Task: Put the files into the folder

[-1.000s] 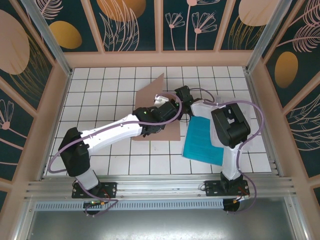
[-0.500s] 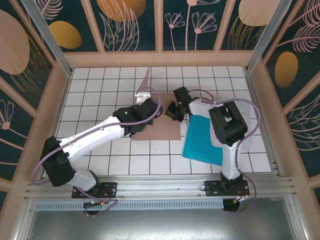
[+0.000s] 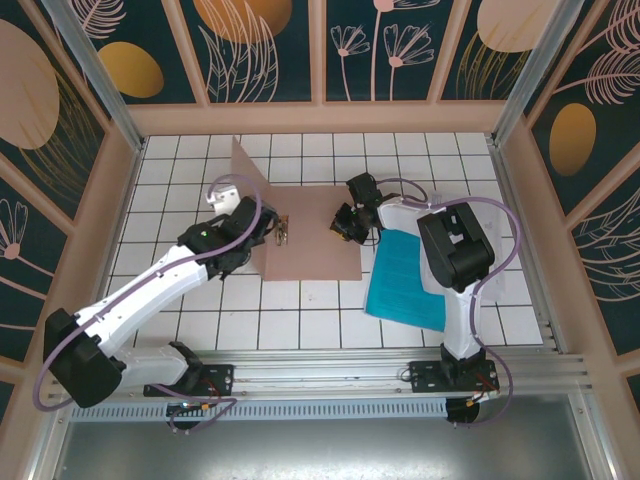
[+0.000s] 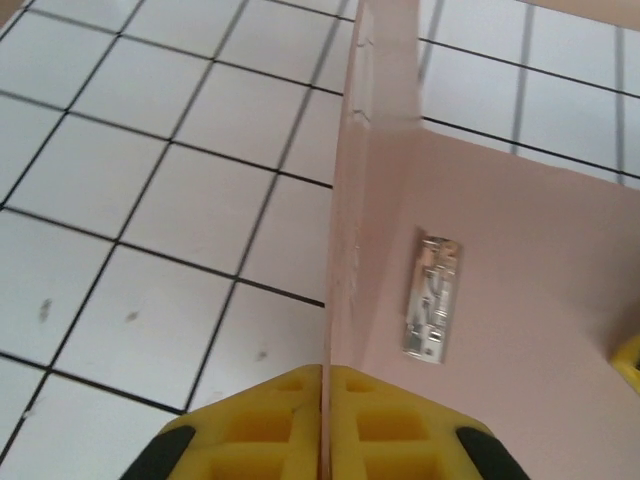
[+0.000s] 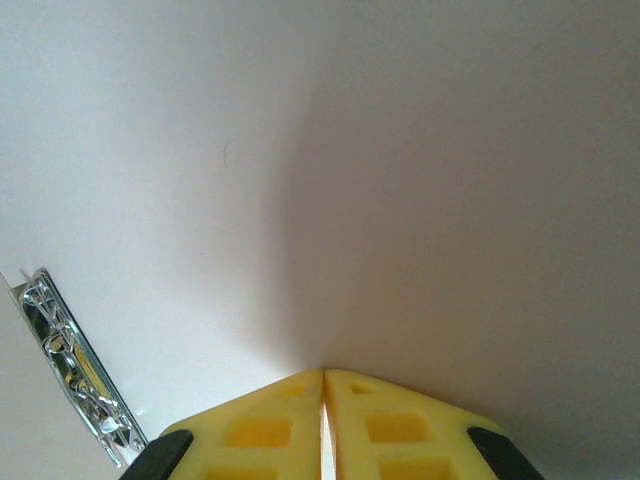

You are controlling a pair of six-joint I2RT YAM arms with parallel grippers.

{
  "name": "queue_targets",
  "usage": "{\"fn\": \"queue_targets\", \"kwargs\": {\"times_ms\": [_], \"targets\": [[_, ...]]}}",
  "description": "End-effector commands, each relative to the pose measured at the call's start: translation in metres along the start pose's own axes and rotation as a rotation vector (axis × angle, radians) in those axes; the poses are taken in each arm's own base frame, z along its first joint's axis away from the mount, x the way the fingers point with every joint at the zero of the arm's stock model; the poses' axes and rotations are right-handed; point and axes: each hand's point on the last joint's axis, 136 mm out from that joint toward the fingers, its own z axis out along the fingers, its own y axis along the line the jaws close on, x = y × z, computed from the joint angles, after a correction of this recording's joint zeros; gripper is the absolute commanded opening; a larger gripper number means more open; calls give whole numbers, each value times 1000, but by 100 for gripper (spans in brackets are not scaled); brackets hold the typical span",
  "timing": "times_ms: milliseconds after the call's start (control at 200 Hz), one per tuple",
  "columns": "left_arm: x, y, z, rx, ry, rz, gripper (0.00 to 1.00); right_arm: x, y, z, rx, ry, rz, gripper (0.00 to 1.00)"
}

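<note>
Left gripper (image 4: pixel 325 378): clenched on the folder's cover, and there it is, the thin card edge running right between the yellow pads (image 4: pixel 270 410).
Folder (image 3: pixel 315 255): open near mid-table, one half flat on the white tiled table (image 3: pixel 180 165), the cover (image 3: pixel 248 165) standing up on its left side.
Clip (image 4: pixel 432 298): silver, lying on the inside of the flat half, just beside the fold.
Right gripper (image 3: pixel 345 222): pads pressed together, nothing visible between them, tips down at the flat half's right part.
Teal-blue sheet (image 3: pixel 400 275): flat on the table just right of the folder, partly under the right arm.
</note>
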Motion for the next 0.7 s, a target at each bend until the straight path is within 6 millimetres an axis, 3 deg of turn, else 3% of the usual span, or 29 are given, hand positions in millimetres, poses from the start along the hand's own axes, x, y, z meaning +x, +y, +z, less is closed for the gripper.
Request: {"fn": "queue_targets", "kwargs": {"times_ms": [0, 70, 165, 290, 600, 691], "targets": [[28, 40, 14, -103, 125, -37, 21, 17, -45, 17, 142, 62, 53, 13], [30, 57, 22, -134, 159, -89, 35, 18, -45, 18, 138, 68, 58, 13], [38, 78, 35, -174, 216, -154, 45, 19, -45, 16, 136, 66, 62, 13], [42, 102, 46, -222, 269, -253, 71, 18, -46, 16, 135, 66, 65, 13], [58, 142, 61, -261, 371, -559, 87, 17, -48, 13, 130, 61, 70, 13], [50, 150, 55, -277, 343, -643, 91, 17, -49, 13, 127, 64, 74, 13]]}}
